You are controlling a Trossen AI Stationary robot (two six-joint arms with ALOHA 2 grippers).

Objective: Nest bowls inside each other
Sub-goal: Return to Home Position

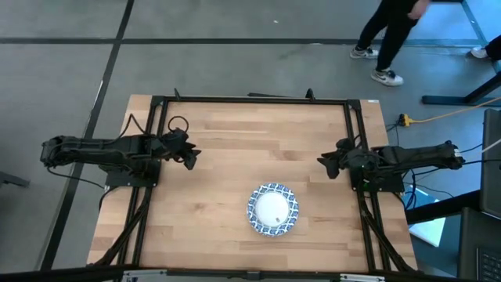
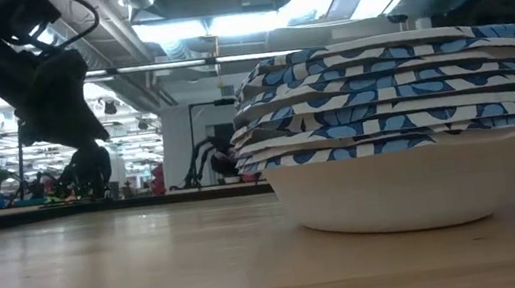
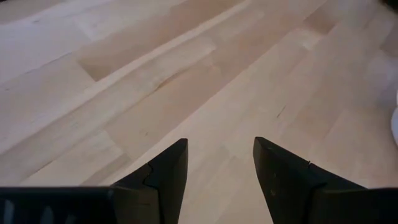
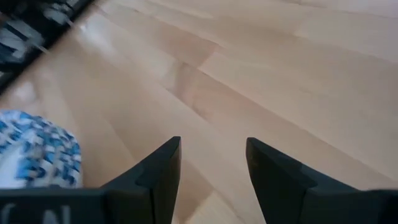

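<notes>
The stack of bowls [image 1: 273, 209] sits on the near side of the counter [image 1: 219, 141], slightly right of centre, nested evenly (the nesting looks finished). The left hand [image 1: 190, 157] hovers at the left edge and the right hand [image 1: 322, 160] at the right edge, both part open and empty. Homing well means folding each arm outward, away from the stack. The pale wood is bare elsewhere. A person [image 1: 389, 35] crosses the grey floor [image 1: 235, 63] far right.
</notes>
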